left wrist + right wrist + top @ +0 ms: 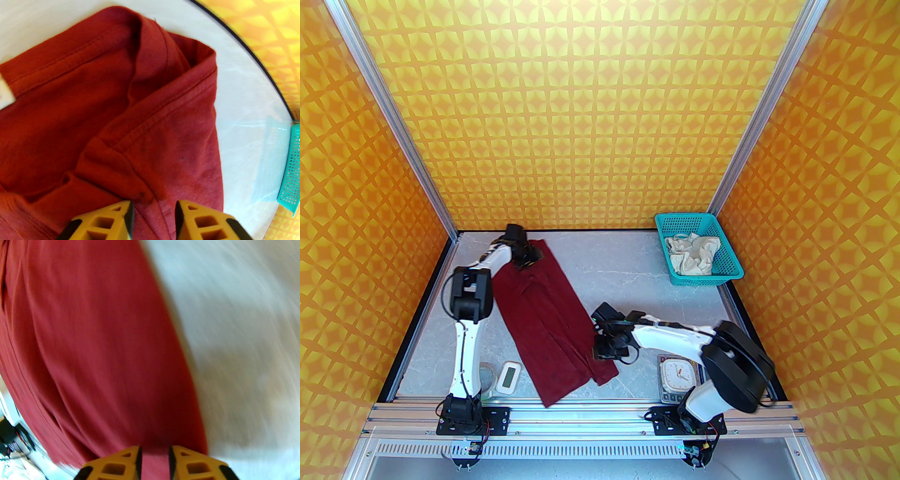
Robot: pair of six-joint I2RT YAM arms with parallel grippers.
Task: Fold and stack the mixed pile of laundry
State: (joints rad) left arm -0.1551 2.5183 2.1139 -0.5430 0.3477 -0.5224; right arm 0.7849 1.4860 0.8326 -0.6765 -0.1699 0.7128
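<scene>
The dark red shirt (548, 318) lies flat on the grey table as a long folded strip, running diagonally from far left to the near edge. My left gripper (525, 255) is at its far collar end. In the left wrist view its yellow fingers (117, 218) stand apart over a raised fold of the shirt (93, 93), the gripper (153, 211) open. My right gripper (604, 351) is at the shirt's near right edge. Its blurred wrist view shows red cloth (93, 345) running between the fingers of the gripper (154, 453). The cream shorts (691, 253) lie crumpled in the basket.
The teal mesh basket (663, 222) stands at the far right corner, its edge (290, 168) also in the left wrist view. A white clock (679, 372) sits near the right arm's base. A small white device (507, 376) and a tape roll (488, 375) lie by the left arm.
</scene>
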